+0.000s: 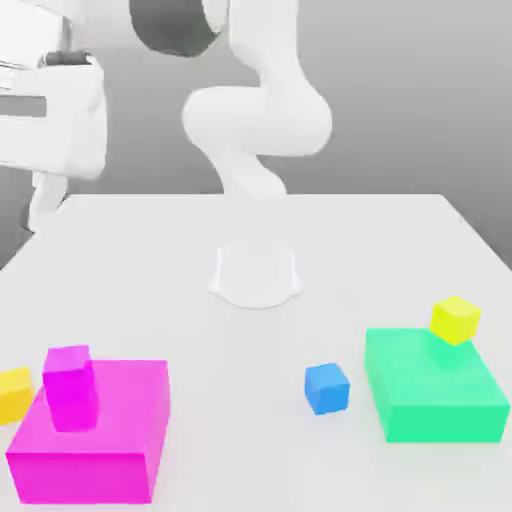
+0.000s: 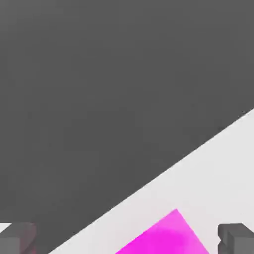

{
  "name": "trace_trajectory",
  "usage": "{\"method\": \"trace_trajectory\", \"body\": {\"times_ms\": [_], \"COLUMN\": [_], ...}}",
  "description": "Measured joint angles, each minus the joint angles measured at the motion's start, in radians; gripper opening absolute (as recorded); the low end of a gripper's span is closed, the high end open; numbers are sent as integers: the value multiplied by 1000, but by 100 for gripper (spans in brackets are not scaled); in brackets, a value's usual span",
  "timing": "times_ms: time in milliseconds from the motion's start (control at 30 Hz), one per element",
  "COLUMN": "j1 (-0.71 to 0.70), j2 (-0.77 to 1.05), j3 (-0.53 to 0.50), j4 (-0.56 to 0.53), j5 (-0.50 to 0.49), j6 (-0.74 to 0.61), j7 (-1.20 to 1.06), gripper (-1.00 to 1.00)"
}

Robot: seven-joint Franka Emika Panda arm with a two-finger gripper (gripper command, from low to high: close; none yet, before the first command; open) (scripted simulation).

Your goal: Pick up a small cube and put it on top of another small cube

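Gripper (image 2: 127, 240) spread wide; matte golden cube (image 1: 14, 393) touches flat magenta block (image 1: 95, 435).

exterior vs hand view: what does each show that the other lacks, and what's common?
Exterior view alone: the arm's base, the golden small cube beside the big magenta block, a small magenta cube on that block, a blue cube, the green block and a lemon-yellow cube at its far corner.

Hand view alone: the gripper, fingers wide apart.

Shared: the white table and the big magenta block.
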Motion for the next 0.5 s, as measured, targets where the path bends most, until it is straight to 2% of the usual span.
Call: {"method": "trace_trajectory", "body": {"times_ms": [167, 333, 500], "j1": [-112, -196, -276], "j2": [185, 373, 556], "j3": [-58, -72, 4], "j4": [-32, -61, -36], "j5": [64, 174, 276], "j6": [73, 143, 269], "j7": [16, -2, -66], "gripper": [0, 0, 0]}}
